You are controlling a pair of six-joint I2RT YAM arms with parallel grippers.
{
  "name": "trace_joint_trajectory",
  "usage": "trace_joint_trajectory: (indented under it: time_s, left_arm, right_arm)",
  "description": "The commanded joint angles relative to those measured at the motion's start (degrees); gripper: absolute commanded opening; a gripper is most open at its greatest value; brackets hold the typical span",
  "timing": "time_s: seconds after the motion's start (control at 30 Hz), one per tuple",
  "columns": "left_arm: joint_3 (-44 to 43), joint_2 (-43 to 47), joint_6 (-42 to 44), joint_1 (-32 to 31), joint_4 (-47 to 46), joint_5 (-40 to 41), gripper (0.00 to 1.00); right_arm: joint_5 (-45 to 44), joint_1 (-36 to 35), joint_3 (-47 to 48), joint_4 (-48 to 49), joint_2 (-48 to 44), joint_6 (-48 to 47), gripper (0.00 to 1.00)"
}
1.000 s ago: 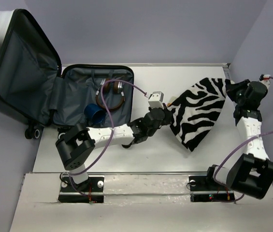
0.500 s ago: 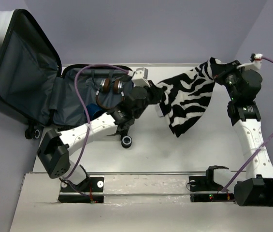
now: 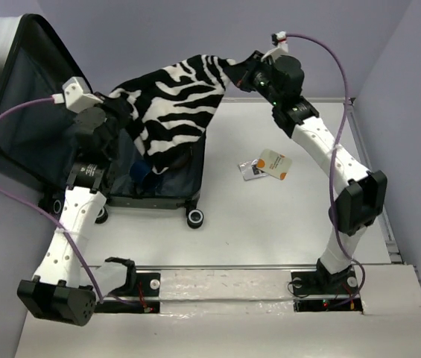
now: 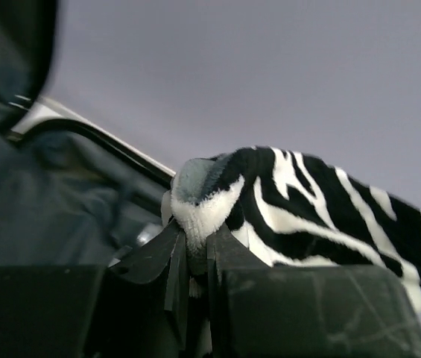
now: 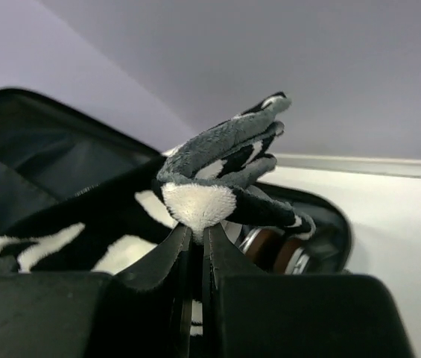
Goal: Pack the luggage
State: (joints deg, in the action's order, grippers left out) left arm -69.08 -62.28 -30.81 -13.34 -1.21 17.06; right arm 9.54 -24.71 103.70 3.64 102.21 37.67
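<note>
Top external view: the luggage (image 3: 24,97) is seen lying open at the far left of the table (image 3: 270,224), its lid propped up against the wall and its dark-lined base half flat on the table beside it. A zebra-print cloth (image 3: 173,93) is stretched above the base half, held at both ends. One end is pinched in the left gripper (image 3: 117,104) and the other in the right gripper (image 3: 240,74). In the wrist views, each pair of jaws is shown clamped tight on a fold of the cloth. A pair of headphones (image 5: 270,250) is glimpsed inside the case under the cloth. A small orange-and-white packet (image 3: 266,165) is left on the table, well apart from the case.
</note>
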Motion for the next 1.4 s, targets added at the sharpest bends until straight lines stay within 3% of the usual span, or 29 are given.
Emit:
trace_joint_trajectory:
  time_s: [0.0,0.1,0.23,0.27,0.3,0.33,0.37,0.4,0.5,0.53,0.63,0.67,0.73,0.83,0.87,0.9,0.93,0.97,1.0,1.03,1.13,1.37]
  left_arm:
    - [3.1,2.0,1.8,12.7,0.8,-4.5,0.06]
    - [10.0,0.9,1.2,21.1,-2.4,-9.9,0.06]
    - [12.0,-5.4,1.0,23.2,-0.6,-9.3,0.06]
    - [11.7,-6.2,0.8,23.2,0.2,-8.3,0.07]
    - [11.5,-6.6,1.1,23.3,0.9,-7.4,0.13]
    - [11.0,-7.1,1.5,23.3,1.0,-6.9,0.35]
    - [10.5,-8.0,1.9,23.3,2.8,-5.1,0.46]
    - [9.8,-8.3,2.0,23.4,3.6,-4.2,0.69]
    - [8.4,-7.8,2.5,24.6,4.5,-4.0,0.99]
    - [7.8,-7.0,2.6,24.8,4.5,-4.9,0.99]
    - [5.7,-5.8,4.0,24.8,4.8,-11.5,0.99]
    - [5.3,-5.4,4.4,24.4,5.5,-12.4,0.99]
    - [4.9,-3.1,6.4,21.5,6.0,-12.1,0.99]
    - [6.7,0.6,7.7,16.2,6.0,-12.1,0.99]
    - [7.2,1.4,8.6,14.8,6.1,-12.1,0.99]
    - [7.8,2.2,8.9,12.0,6.2,-12.1,0.99]
    - [9.1,3.9,9.2,10.6,6.7,-12.1,0.99]
    - [9.8,4.9,9.9,9.6,6.8,-12.2,0.99]
    - [11.6,6.8,10.1,8.1,6.9,-12.7,0.99]
    - [12.5,7.8,10.1,7.5,7.0,-13.0,0.99]
    - [16.1,11.5,10.1,6.7,6.8,-15.0,0.99]
    - [21.6,19.4,12.9,6.3,7.5,-20.1,0.99]
  right_arm:
    - [3.3,-2.6,6.6,3.7,6.2,0.3,0.07]
    - [3.5,-4.2,7.7,3.6,12.6,0.9,0.07]
    - [0.6,-7.4,10.6,-2.0,20.4,-4.5,0.13]
    - [0.4,-7.9,10.4,-2.9,21.4,-5.2,0.21]
    - [0.1,-8.7,8.6,-3.3,22.0,-5.9,0.26]
    - [-0.1,-8.7,7.5,-3.3,22.0,-7.2,0.3]
    - [-0.4,-8.7,6.4,-3.3,21.9,-7.7,0.41]
    - [-0.6,-8.7,5.2,-3.5,21.5,-8.0,0.47]
    - [-0.8,-8.7,1.1,-3.5,19.7,-9.6,0.61]
    - [-0.9,-8.7,-0.6,-3.5,19.0,-9.9,0.68]
    - [-0.8,-9.2,-1.7,-5.2,15.8,-12.4,0.75]
    - [-0.8,-9.2,-1.2,-6.6,15.1,-13.3,0.88]
    - [-2.8,-9.2,-0.3,-9.4,12.8,-16.4,0.91]
    - [-7.3,-9.2,-0.4,-10.8,9.8,-20.6,0.9]
    - [-8.8,-9.2,-0.7,-12.1,8.0,-21.8,0.85]
    - [-12.6,-9.2,-1.1,-12.9,7.4,-22.8,0.76]
    - [-13.9,-9.2,-1.3,-14.4,6.4,-24.8,0.57]
    - [-13.9,-8.6,-1.7,-15.1,6.4,-25.6,0.49]
    - [-13.0,-8.6,-1.6,-16.4,6.6,-26.8,0.21]
    - [-11.9,-8.6,-0.9,-16.4,7.0,-27.6,0.16]
    - [-5.2,-8.6,4.8,-20.0,11.9,-27.6,0.15]
    - [-5.8,-10.8,23.1,-27.7,29.0,-27.5,0.1]
